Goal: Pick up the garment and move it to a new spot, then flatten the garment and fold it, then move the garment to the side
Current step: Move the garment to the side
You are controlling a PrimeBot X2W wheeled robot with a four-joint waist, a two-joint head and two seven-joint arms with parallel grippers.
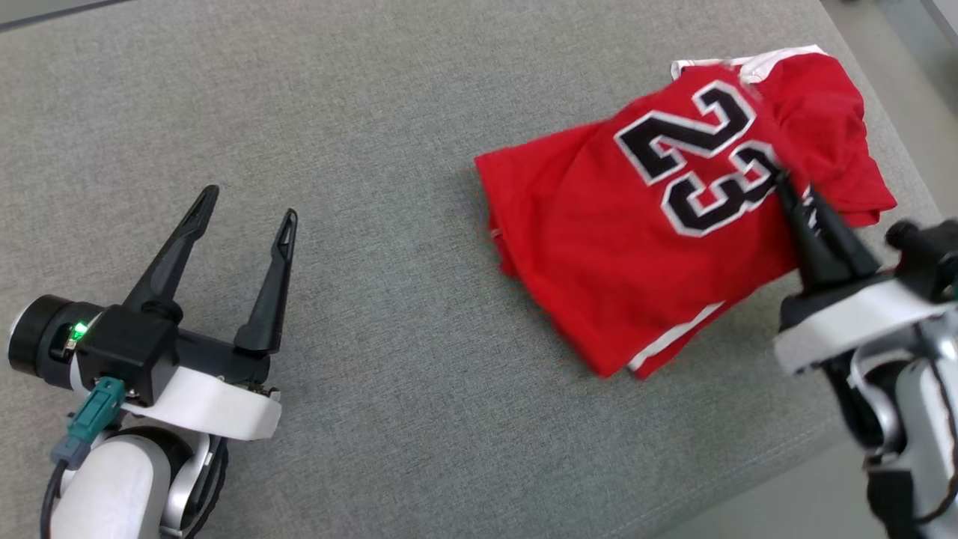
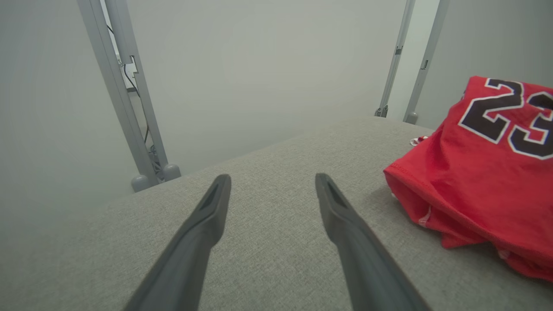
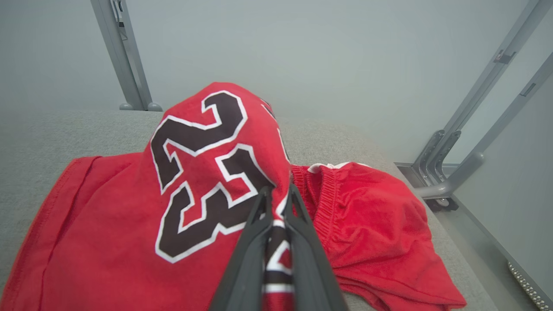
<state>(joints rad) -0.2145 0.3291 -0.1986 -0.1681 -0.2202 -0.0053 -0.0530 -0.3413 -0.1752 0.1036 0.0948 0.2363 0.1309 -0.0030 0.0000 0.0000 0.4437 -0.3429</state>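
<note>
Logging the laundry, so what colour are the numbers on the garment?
Black with a white outline, on the red garment; clearest in the head view.

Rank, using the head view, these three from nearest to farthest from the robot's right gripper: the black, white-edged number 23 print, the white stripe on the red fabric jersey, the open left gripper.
1. The number 23 print: at the right gripper fingertips, on pinched fabric.
2. The white stripe: the jersey near edge, lower left.
3. The left gripper: far left, over the grey cloth surface.
</note>
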